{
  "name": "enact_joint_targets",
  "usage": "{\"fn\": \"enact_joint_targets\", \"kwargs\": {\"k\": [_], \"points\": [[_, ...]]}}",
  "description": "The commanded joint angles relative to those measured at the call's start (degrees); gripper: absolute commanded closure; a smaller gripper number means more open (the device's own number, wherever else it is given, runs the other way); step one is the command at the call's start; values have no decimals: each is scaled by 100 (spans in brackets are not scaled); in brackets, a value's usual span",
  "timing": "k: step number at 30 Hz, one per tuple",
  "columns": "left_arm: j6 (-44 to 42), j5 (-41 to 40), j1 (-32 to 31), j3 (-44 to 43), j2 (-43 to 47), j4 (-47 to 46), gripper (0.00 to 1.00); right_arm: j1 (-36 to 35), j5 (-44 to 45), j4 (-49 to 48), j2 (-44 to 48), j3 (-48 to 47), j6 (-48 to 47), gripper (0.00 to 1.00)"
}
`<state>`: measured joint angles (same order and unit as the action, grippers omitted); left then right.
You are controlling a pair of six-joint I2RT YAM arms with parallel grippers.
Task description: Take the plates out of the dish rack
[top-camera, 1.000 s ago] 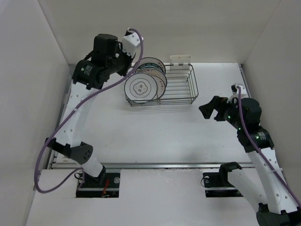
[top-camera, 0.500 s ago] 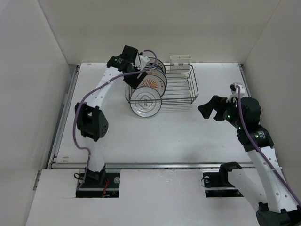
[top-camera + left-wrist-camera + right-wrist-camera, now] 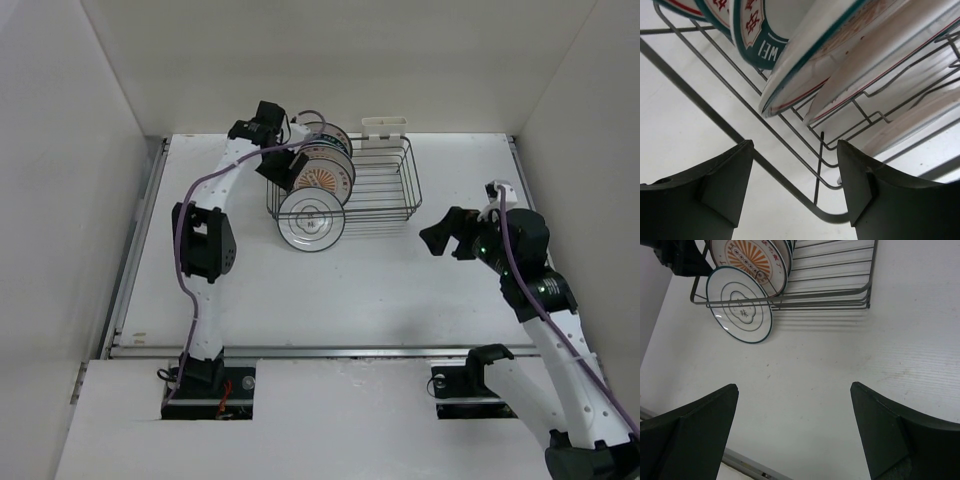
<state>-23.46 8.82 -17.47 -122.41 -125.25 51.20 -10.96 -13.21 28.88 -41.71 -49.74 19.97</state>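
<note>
Plate [image 3: 312, 218] dropped lower, perhaps outside dish rack [image 3: 412, 180]; left gripper [image 3: 794, 150] opened.

Far back on the surface [image 3: 350, 290] sits the dish rack [image 3: 385, 190], plates [image 3: 325, 170] standing in its left end, another plate [image 3: 311, 219] at its near-left corner.

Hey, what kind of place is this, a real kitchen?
Probably a robot test cell, not a kitchen: bare white walls box in a table, a left arm and right arm stand at its near edge, and a dish rack holds plates.
</note>
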Motion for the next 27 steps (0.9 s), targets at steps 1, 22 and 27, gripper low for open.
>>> {"fn": "enact_joint_targets", "kwargs": {"k": [1,22,27], "points": [[245,313,60,138,755,-101,36,-46,-102,-392,-99,25,42,0],[-334,480,-204,-292,54,760,38,-99,-94,-322,14,25,42,0],[-334,603,-256,-292,-131,918,56,-99,-94,-322,-39,25,42,0]]}}
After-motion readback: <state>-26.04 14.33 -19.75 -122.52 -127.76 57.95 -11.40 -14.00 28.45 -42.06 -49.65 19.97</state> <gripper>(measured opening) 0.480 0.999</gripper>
